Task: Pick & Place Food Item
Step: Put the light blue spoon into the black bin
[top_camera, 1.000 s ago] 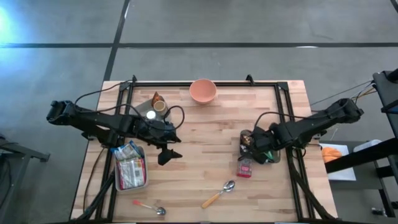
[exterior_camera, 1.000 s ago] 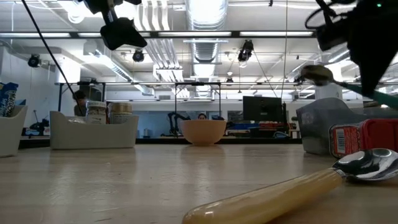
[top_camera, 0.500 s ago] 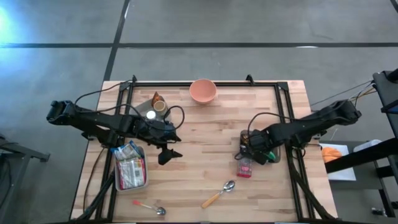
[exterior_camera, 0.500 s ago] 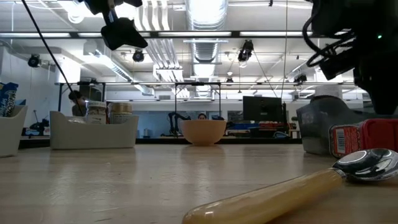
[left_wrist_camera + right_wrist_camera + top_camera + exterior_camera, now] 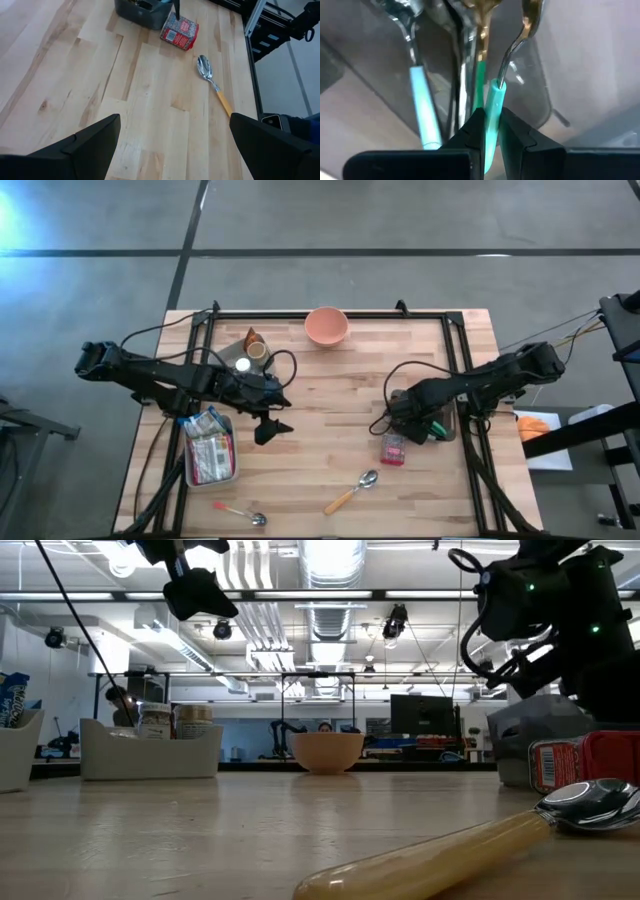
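Note:
My right gripper points down into a grey cutlery bin at the table's right and is shut on a teal-handled utensil. More utensils stand in the bin beside it. A red food packet lies flat on the table by the bin's near side. A wooden-handled spoon lies nearer the front edge. My left gripper hangs open above the table's middle left, with nothing between its fingers. My right gripper pinches the utensil's teal handle between its two fingers, coming from above with the fingers pointing down. The fingers lie across the handle. The metal stem and head reach out sideways from the fingers in the bin; whether the head rests there I cannot tell.
A pink bowl stands at the far edge, with cups left of it. A tray of food packets sits at the near left, a small spoon in front of it. Bare wood lies between the two arms.
My right gripper has gone down into the cutlery bin, tipping steeper, still shut on the teal-handled utensil. The utensil, held aloft a second ago, now hangs inside the bin.

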You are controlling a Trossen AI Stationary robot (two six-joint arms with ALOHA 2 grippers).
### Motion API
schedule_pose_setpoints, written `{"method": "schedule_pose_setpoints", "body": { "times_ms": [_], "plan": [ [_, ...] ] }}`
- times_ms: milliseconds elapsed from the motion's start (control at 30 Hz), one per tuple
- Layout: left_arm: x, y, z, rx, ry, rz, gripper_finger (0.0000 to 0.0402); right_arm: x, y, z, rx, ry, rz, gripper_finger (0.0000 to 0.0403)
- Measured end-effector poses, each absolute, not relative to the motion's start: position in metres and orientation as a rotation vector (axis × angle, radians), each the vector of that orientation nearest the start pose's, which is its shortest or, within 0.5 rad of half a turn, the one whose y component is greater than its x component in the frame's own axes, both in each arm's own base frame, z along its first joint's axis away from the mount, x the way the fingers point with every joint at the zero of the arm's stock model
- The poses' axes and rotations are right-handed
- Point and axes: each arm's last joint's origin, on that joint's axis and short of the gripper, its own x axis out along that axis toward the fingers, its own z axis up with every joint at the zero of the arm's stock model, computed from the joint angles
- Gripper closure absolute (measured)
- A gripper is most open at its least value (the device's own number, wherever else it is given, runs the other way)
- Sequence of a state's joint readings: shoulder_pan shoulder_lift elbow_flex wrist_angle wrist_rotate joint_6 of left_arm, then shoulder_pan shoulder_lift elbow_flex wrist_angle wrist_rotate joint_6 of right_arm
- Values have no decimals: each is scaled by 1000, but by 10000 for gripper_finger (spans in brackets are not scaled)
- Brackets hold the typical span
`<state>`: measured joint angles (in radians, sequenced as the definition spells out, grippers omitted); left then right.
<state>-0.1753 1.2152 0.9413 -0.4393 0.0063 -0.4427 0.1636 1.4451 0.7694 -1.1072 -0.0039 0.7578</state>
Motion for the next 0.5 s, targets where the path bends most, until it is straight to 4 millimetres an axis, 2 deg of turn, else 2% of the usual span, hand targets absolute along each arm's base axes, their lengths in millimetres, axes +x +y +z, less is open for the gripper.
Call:
{"method": "schedule_pose_setpoints", "body": {
  "times_ms": [500],
  "plan": [
    [249, -44, 279, -364, 737, -13, 23, 196, 31, 162, 452, 1742, -455, 376]
  ]
}}
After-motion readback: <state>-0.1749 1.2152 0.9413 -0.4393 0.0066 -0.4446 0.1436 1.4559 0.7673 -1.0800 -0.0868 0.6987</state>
